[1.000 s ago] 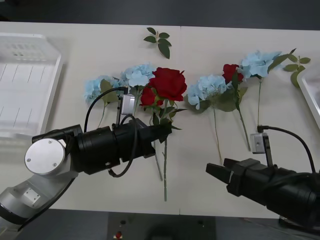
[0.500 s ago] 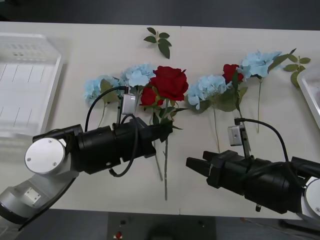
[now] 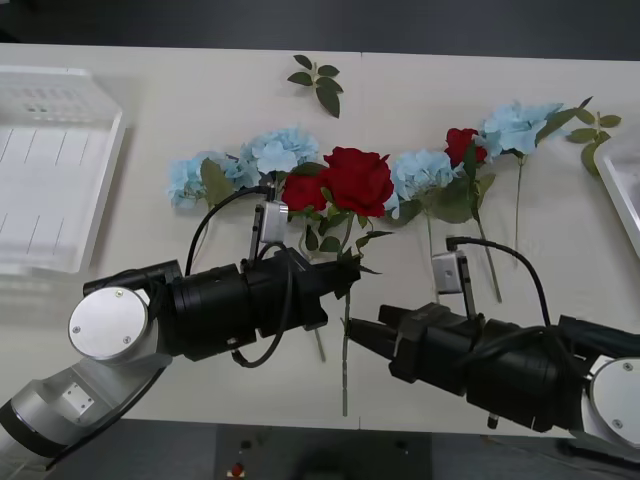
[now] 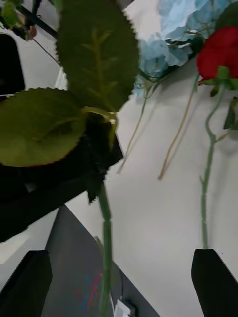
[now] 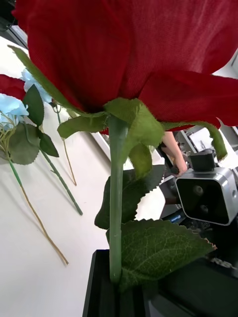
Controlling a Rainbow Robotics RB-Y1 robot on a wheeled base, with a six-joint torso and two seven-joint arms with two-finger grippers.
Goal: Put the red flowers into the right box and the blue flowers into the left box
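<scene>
Red flowers are split across the counter (image 3: 180,100): the largest rose (image 3: 358,180) is raised off the surface, its stem pinched in the jaws of the left gripper (image 3: 340,282), with the lower stem hanging down toward the counter's near edge. A smaller red rose (image 3: 303,192) sits just beside it on its left, and a third red rose (image 3: 461,146) lies farther right among the blue flowers. From the left wrist the held bloom (image 5: 129,49) towers above the clamped stem, with serrated leaves spread just over the black jaws. The right gripper (image 3: 372,334) hovers just right of the hanging stem, its jaws parted wide (the right wrist view shows both black fingers (image 4: 25,282) at the corners with the stem between them). Pale blue flowers lie in a loose row on the counter: two heads (image 3: 278,152) at left, one (image 3: 420,172) beside the raised rose, one (image 3: 517,125) farther right. The left box (image 3: 50,170) rests at the counter's far left, and a corner of the right box (image 3: 625,185) peeks in at the right edge.
</scene>
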